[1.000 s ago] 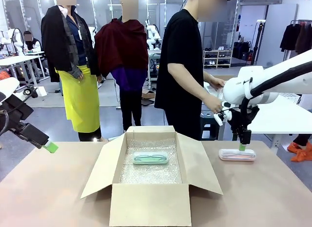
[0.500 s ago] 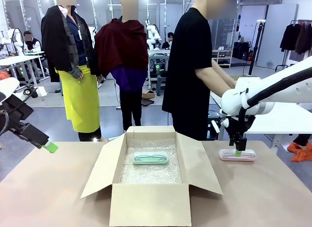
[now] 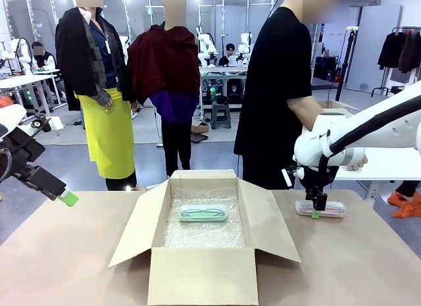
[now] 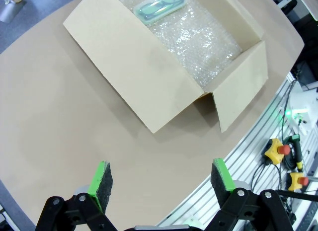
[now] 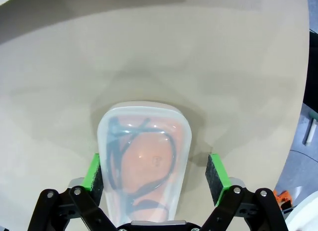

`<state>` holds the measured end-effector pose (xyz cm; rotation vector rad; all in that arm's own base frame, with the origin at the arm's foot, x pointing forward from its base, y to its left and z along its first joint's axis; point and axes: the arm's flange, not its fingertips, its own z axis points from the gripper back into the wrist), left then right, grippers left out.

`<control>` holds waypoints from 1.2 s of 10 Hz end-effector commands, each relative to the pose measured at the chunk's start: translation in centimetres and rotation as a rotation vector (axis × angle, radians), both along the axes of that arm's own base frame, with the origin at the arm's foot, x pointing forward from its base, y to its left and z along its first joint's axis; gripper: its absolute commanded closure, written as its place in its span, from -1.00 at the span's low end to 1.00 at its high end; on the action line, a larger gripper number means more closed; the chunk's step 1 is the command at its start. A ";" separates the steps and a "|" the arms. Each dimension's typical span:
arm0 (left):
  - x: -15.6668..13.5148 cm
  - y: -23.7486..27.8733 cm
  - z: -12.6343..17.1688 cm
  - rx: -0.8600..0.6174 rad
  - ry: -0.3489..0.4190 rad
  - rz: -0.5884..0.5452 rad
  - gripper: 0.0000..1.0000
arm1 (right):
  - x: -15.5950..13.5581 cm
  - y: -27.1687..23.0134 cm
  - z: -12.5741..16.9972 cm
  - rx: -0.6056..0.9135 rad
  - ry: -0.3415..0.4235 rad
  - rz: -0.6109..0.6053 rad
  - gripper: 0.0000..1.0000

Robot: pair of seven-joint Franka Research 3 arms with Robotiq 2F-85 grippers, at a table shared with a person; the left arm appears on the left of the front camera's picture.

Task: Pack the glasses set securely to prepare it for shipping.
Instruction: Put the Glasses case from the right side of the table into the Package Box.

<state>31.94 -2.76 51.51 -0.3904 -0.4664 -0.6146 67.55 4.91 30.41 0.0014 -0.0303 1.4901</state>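
Right claw (image 3: 316, 210) (image 5: 155, 172) is down over the pink glasses case (image 3: 333, 209) (image 5: 144, 156). It is spread apart and straddles the case across its width without squeezing it. One green pad (image 5: 95, 172) sits right at one long side, though I cannot tell whether it touches. The other pad stands a little clear of the opposite side. Between those fingers the case lies flat on the tan surface (image 3: 59, 260) (image 5: 149, 52), clear lid up, with dark-framed glasses visible through it.

Well off to this claw's left sits an open cardboard box (image 3: 200, 276) (image 4: 134, 77) lined with bubble wrap (image 3: 204, 235) (image 4: 208, 47). The mint green glasses case (image 3: 203, 212) (image 4: 160, 6) lies on that wrap, toward the box's far wall.

Left claw (image 3: 66, 199) (image 4: 161, 177) hangs released and empty above the left side of the surface. The box is ahead of its fingers, well apart from them. Behind the right claw, a person in a black shirt (image 3: 276, 89) stands at the far side of the surface.
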 end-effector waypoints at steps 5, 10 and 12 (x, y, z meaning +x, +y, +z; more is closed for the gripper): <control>0.1 0.1 0.1 -0.012 -0.013 -0.007 -1.00 | -0.9 0.1 0.1 -0.038 -0.025 -0.030 -0.17; 0.1 0.1 0.1 -0.012 -0.013 -0.007 -1.00 | -2.6 1.0 8.5 -0.081 -0.040 -0.092 0.12; 0.1 0.1 0.1 -0.012 -0.013 -0.007 -1.00 | -3.6 2.1 12.2 -0.076 -0.006 -0.183 0.12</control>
